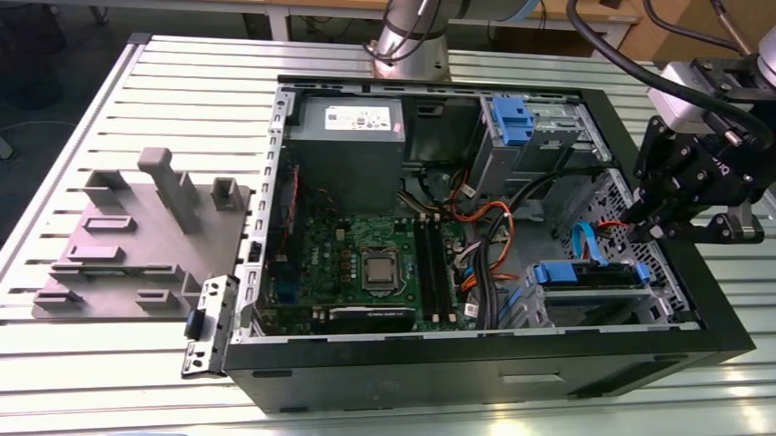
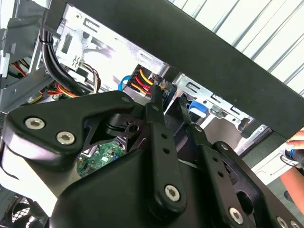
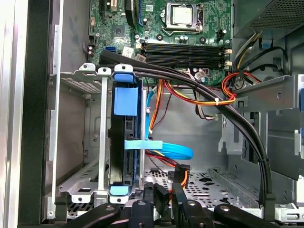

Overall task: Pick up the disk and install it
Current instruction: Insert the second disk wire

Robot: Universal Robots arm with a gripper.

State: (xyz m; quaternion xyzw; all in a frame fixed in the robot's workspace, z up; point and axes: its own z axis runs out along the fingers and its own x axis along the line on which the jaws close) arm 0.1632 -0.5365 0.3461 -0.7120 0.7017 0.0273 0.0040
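Disk with blue rails sits upright in the metal cage of the open computer case, at the near right corner in the exterior view. The gripper hangs just above that side of the case, apart from the disk. Its fingers stand close together with a black power cable connector between them.

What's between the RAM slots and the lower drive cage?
In the first wrist view, a black cable bundle crosses between the RAM slots and the drive cage, with orange and red wires just beyond it.
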